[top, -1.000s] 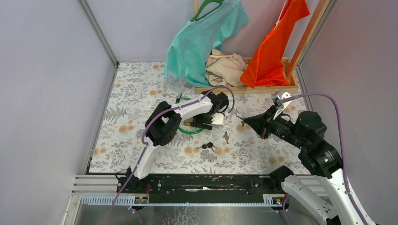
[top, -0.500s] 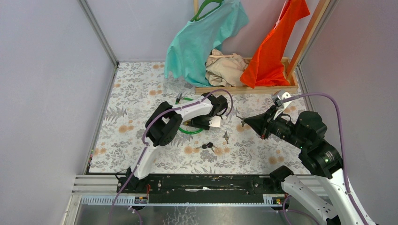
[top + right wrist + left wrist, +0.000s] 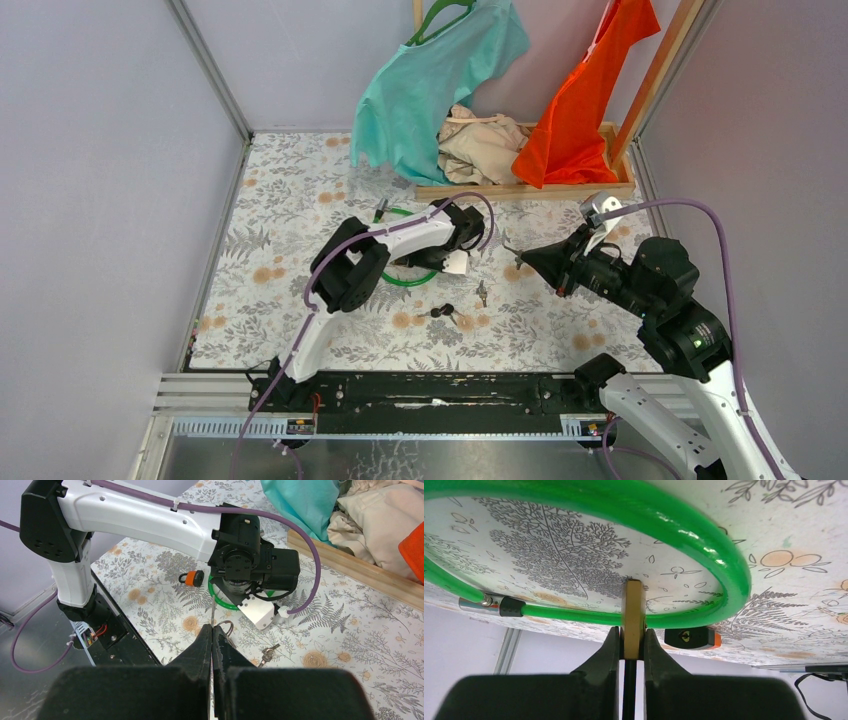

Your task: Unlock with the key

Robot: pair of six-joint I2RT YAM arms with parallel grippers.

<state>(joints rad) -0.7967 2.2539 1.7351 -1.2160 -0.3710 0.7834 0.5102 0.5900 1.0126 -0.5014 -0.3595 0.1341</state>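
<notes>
A brass padlock (image 3: 633, 611) on a green cable loop (image 3: 704, 535) stands edge-on between the fingers of my left gripper (image 3: 631, 635), which is shut on it low over the floral table. In the top view the left gripper (image 3: 418, 262) sits at the cable loop (image 3: 400, 281). My right gripper (image 3: 212, 630) is shut on the key (image 3: 213, 611). The key's thin blade sticks out forward, and its ring (image 3: 226, 626) hangs beside the fingertips. The right gripper (image 3: 522, 258) hovers right of the lock, its tip pointing toward it.
A small black-and-orange padlock (image 3: 192, 578) lies near the cable. A loose key (image 3: 268, 653) lies on the table between the arms. A wooden rack base (image 3: 520, 188) with teal, beige and orange clothes stands at the back. Walls close in the left and right sides.
My left gripper's jaws have closed onto the brass padlock, and the wrist shifted slightly left. The right arm with the key has not moved.
</notes>
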